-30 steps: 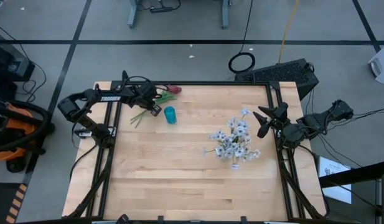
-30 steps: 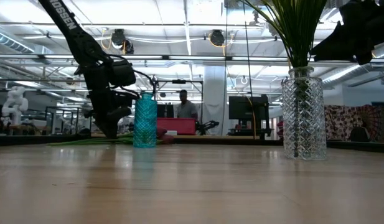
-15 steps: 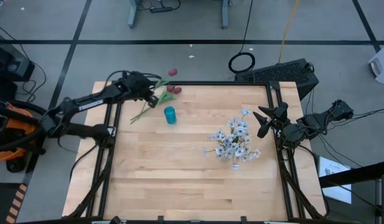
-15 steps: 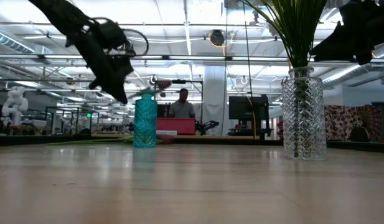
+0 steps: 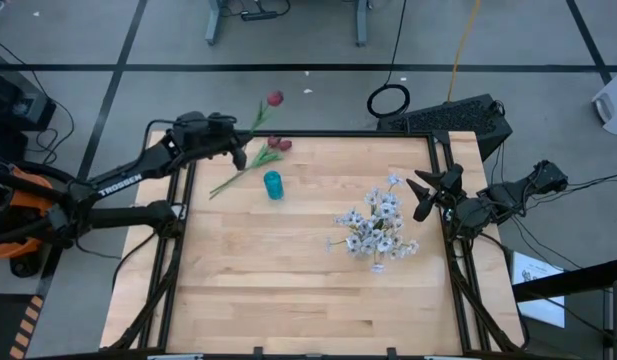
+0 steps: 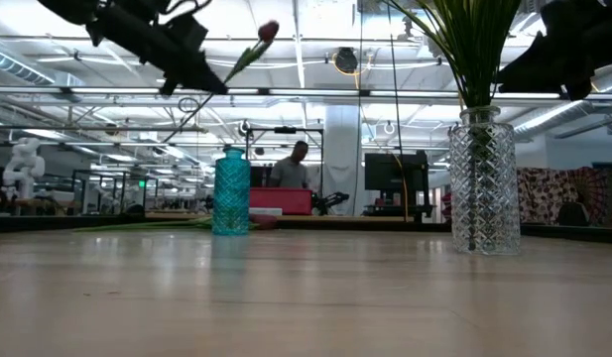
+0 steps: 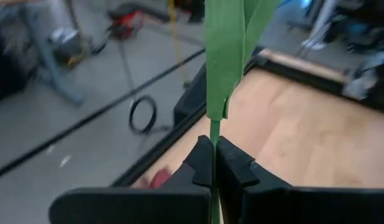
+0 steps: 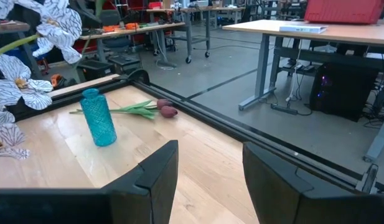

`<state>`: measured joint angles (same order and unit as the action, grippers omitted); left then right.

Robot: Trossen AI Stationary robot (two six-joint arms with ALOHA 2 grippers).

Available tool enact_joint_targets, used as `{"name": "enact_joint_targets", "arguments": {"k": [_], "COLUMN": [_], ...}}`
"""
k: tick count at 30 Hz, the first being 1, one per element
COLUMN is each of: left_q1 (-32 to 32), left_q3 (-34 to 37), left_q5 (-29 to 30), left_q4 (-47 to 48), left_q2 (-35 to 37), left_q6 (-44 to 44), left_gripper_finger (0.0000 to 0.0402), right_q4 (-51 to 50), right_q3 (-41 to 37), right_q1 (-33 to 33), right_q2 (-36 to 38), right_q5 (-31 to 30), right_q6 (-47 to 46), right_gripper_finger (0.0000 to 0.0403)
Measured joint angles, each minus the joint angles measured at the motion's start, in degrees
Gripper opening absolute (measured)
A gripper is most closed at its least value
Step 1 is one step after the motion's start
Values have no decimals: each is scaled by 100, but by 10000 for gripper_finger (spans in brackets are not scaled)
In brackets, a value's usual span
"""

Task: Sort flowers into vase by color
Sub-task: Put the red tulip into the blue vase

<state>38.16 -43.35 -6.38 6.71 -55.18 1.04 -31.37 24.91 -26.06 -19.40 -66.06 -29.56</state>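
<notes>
Lifting clear of the surface (image 5: 308, 290), one red tulip (image 5: 275, 98) is now clamped by its stem in the left hand (image 5: 240, 155), raised since a second ago. Two tulips (image 5: 278, 145) are left beside the blue vase (image 5: 274, 184); placing is next. The right hand (image 5: 425, 193) is parked open.

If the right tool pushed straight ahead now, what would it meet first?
Probably nothing at once: the right tool is open over bare table. Farther ahead and off to one side stand the blue vase and red tulips; depth is unclear.

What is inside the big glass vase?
The clear glass vase holds green stems that rise out of its top. From above, white blossoms spread over it and cover its mouth. Whether there is water inside cannot be told.
</notes>
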Motion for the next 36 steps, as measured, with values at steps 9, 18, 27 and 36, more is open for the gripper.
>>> {"name": "enact_joint_targets", "arguments": {"k": [9,18,27,36], "left_q1": [-518,-1306,-1940,-2480], "left_q3": [0,0,0,-727], "left_q5": [-432,-1176,-1119,-922], "left_q4": [-1415,-3889,-5443,-5549], "left_q2": [2,2,-44,-745], "left_q6": [-38,-5,-3,-44], "left_gripper_finger": [11,14,16,16], "right_q4": [1360,4373,5346,4747], "right_q3": [-2,476,1958,3655], "right_q1": [-2,1,2,346], "right_q2": [-2,-44,-1527,-3867], "right_q5": [0,129,1498,2357], "right_q6": [1660,4872,6075,5868], "right_gripper_finger": [169,169,169,169]}}
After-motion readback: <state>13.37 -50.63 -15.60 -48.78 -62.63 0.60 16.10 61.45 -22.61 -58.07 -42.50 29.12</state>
